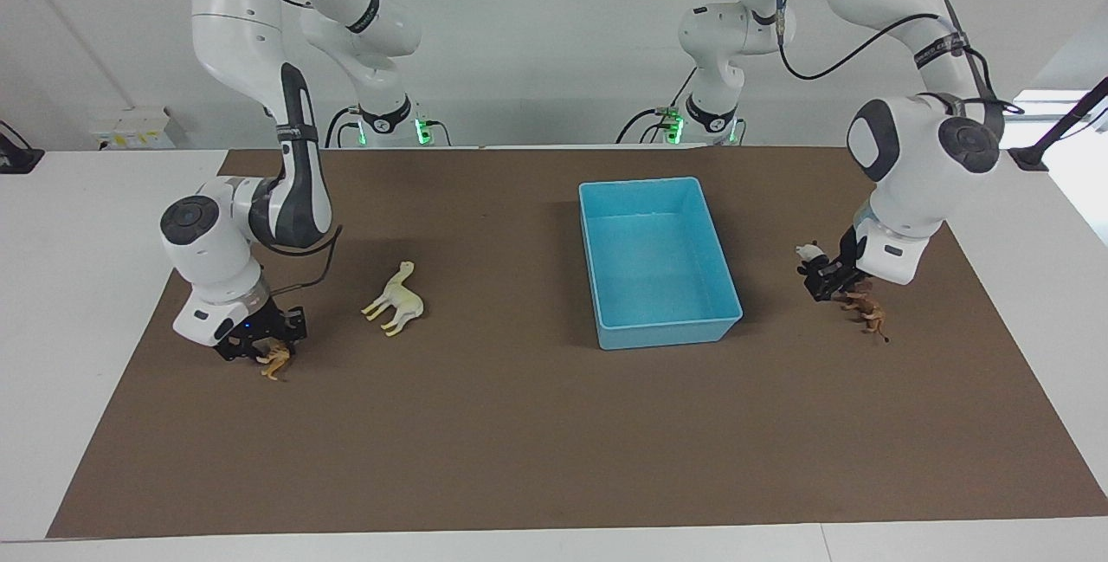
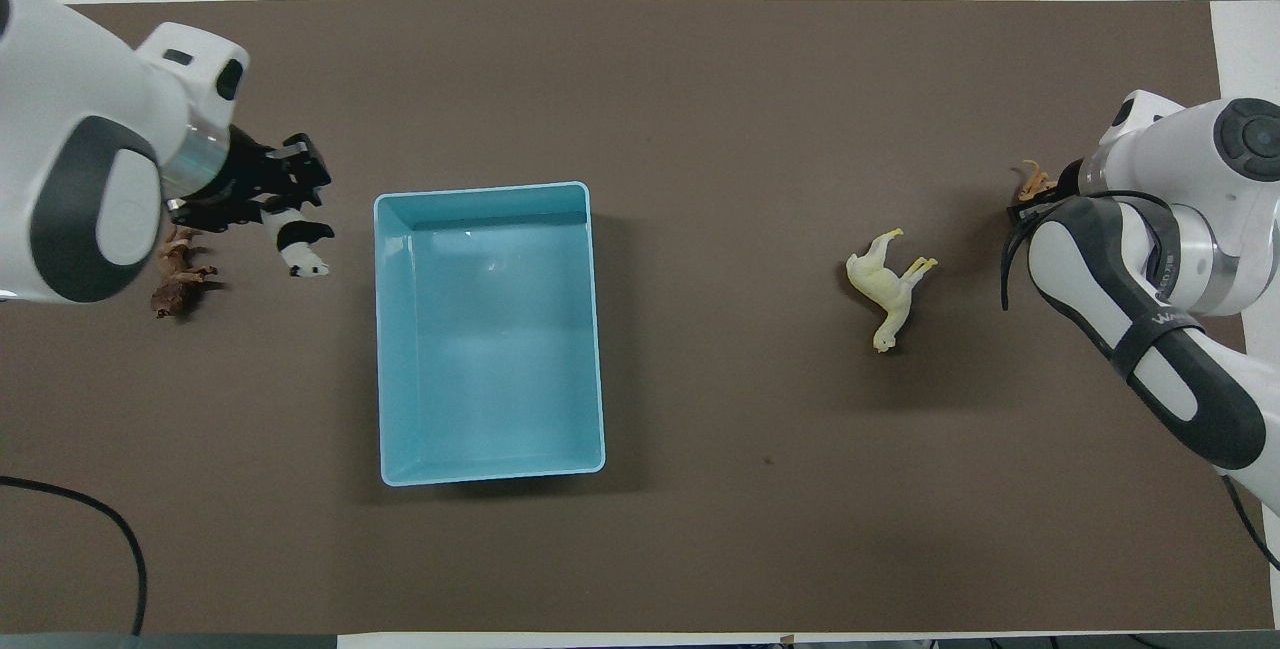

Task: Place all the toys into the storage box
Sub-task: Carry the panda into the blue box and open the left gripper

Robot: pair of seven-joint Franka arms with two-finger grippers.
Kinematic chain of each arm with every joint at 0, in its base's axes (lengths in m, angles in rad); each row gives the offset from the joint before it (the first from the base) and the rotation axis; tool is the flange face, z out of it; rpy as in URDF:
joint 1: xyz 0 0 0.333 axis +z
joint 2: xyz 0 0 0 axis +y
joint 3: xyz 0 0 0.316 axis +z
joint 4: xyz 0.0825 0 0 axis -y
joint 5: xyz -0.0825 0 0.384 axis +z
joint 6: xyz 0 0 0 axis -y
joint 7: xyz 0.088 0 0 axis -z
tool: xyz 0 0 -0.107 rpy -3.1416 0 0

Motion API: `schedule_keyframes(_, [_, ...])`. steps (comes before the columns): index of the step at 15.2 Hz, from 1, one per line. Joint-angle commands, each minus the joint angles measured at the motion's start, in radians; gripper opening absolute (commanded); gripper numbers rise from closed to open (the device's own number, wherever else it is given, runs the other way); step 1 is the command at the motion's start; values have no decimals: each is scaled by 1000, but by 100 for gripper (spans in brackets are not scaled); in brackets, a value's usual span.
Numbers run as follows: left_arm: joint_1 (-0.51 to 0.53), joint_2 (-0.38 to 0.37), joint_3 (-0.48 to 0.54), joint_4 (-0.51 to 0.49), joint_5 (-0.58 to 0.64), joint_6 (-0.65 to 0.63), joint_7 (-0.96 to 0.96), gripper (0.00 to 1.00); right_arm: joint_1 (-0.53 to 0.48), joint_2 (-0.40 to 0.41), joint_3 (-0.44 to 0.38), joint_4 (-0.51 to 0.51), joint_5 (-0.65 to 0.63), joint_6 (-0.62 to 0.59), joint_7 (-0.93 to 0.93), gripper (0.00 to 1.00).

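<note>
The light blue storage box (image 1: pixel 606 198) (image 2: pixel 388 329) stands on the brown mat and has no toy in it. My left gripper (image 1: pixel 821 274) (image 2: pixel 288 197) is shut on the black-and-white panda (image 1: pixel 810 253) (image 2: pixel 298 247) and holds it up over the mat beside the box, at the left arm's end. The brown toy (image 1: pixel 867 309) (image 2: pixel 178 277) lies on the mat just under that gripper. My right gripper (image 1: pixel 261 341) (image 2: pixel 1032 211) is down on the orange-tan tiger (image 1: pixel 275 363) (image 2: pixel 1033 181), which it partly hides. The cream camel (image 1: pixel 396 300) (image 2: pixel 885 284) lies on the mat between the tiger and the box.
The brown mat (image 1: pixel 519 441) covers most of the white table. A small dark speck (image 2: pixel 767 460) marks the mat near the robots. The right arm's elbow (image 2: pixel 1140 329) hangs over the mat near the camel.
</note>
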Motion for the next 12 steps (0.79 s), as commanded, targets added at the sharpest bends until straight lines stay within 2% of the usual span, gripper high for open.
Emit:
schedule_keyframes(1, [-118, -75, 13, -200, 13, 162, -147, 0, -5, 9, 7, 19, -3, -35, 15, 0])
schedule_keyframes(2, [-135, -95, 13, -261, 15, 208, -161, 0, -2, 1, 10, 32, -3, -56, 18, 0])
schedule_keyframes(3, [-140, -108, 13, -283, 15, 212, -159, 17, 19, -8, 10, 63, -3, -108, 22, 0])
schedule_keyframes(4, [-140, -108, 13, -280, 15, 196, -158, 74, 41, -14, 9, 106, -2, -175, 22, 0])
schedule_keyframes(5, [-137, -108, 14, -276, 15, 175, -153, 100, 45, -20, 10, 149, -2, -243, 31, 0])
schedule_keyframes(6, [-128, -108, 16, -263, 16, 158, -147, 100, 52, -39, 10, 183, -3, -309, 50, 0])
schedule_keyframes(9, [-90, -111, 37, -204, 27, 89, -22, 100, 177, -93, 10, 282, -3, -505, 249, 0])
schedule_keyframes(11, [2, -100, 40, -167, 87, 73, 186, 100, 307, -85, 10, 424, 1, -684, 433, 0])
schedule_keyframes(12, [60, -97, 40, -167, 105, 95, 312, 100, 381, -50, 10, 522, -3, -773, 533, 0])
